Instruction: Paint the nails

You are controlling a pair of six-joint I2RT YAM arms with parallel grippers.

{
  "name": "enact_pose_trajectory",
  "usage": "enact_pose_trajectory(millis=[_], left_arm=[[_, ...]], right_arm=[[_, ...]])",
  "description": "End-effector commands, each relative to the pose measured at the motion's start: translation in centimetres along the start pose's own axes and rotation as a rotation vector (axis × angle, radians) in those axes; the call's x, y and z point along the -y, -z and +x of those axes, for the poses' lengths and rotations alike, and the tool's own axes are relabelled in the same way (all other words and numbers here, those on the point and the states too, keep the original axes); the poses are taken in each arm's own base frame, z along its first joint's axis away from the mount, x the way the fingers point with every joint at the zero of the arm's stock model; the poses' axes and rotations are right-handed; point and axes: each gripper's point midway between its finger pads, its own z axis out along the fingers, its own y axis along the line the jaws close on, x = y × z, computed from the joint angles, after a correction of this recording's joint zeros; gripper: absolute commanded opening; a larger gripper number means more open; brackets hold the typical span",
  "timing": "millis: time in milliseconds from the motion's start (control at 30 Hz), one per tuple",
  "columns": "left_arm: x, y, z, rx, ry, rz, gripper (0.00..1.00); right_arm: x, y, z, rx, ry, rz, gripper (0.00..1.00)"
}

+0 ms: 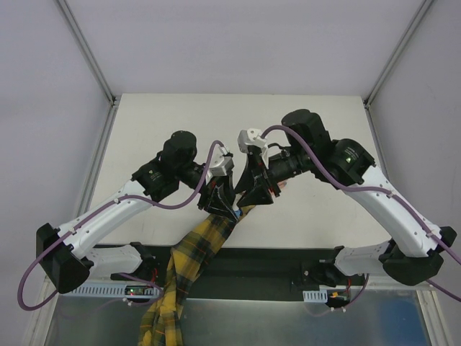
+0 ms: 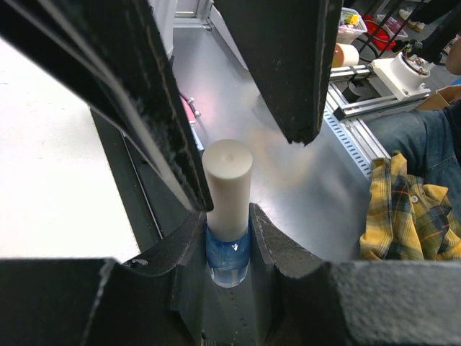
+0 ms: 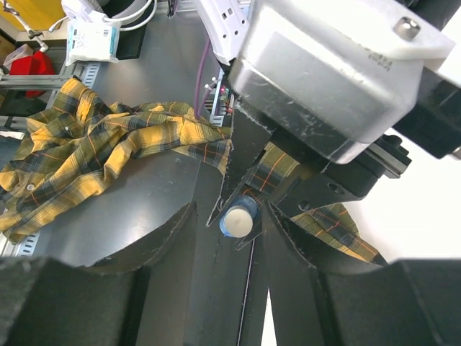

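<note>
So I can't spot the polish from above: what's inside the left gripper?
A blue polish bottle with a white cap, clamped in the left gripper. Its fingers cover the bottle's sides.

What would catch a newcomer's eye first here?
The left gripper and right gripper meet nose to nose over the table, above a yellow plaid sleeve. The left one clamps a small blue bottle with a tall white cap; the right one's fingers stand on either side of that cap.
</note>
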Motion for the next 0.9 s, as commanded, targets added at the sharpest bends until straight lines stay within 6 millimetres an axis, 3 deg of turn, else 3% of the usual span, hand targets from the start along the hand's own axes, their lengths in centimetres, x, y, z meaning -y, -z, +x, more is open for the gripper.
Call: enact_pose_trajectory(millis=[0,267,367,400,467,600,633,667,733,767,867], left_arm=[[1.7,0.2,-2.1,0.019,-0.119,0.051,0.0],[1.5,0.4,-2.3,0.025,-0.127,0.019,0.0],[0.4,0.6,-2.5,0.035,-0.13,-0.056,0.0],[0.1,0.7,-2.6,0.038,-0.133,-0.078,0.0],[-1.4,1.2,-2.9,0.051,-0.136,-0.177,0.0],[-5.5,3.2,-3.5,0.083,-0.143,-0.451,0.0],[-7.0,4.0,-3.3,0.086,-0.135,-0.546,0.0],[-10.0,6.5,-3.5,0.1,-0.132,-0.773,0.0],[-12.6,9.5,-2.9,0.096,-0.117,-0.993,0.0],[-14.4,13.0,-2.8,0.095,-0.121,-1.212,0.0],[-16.2,16.8,-1.8,0.04,-0.126,-1.435,0.0]], right_arm=[[-0.6,-0.1,-0.8,0.025,0.043,-0.061,0.43],[-0.3,-0.4,-0.2,0.02,0.035,-0.05,0.33],[0.1,-0.4,0.3,0.008,0.028,-0.031,0.24],[0.2,-0.4,0.3,0.007,0.023,-0.023,0.13],[0.7,-0.4,0.6,-0.003,-0.004,0.012,0.02],[2.5,-0.3,1.1,0.005,-0.066,0.136,0.0],[3.1,-0.2,1.3,0.008,-0.091,0.18,0.01],[4.7,0.1,1.8,0.004,-0.154,0.291,0.01],[6.7,0.4,2.3,0.021,-0.224,0.418,0.0],[8.7,1.0,2.7,0.039,-0.313,0.584,0.0],[12.0,1.9,3.0,0.076,-0.366,0.965,0.0]])
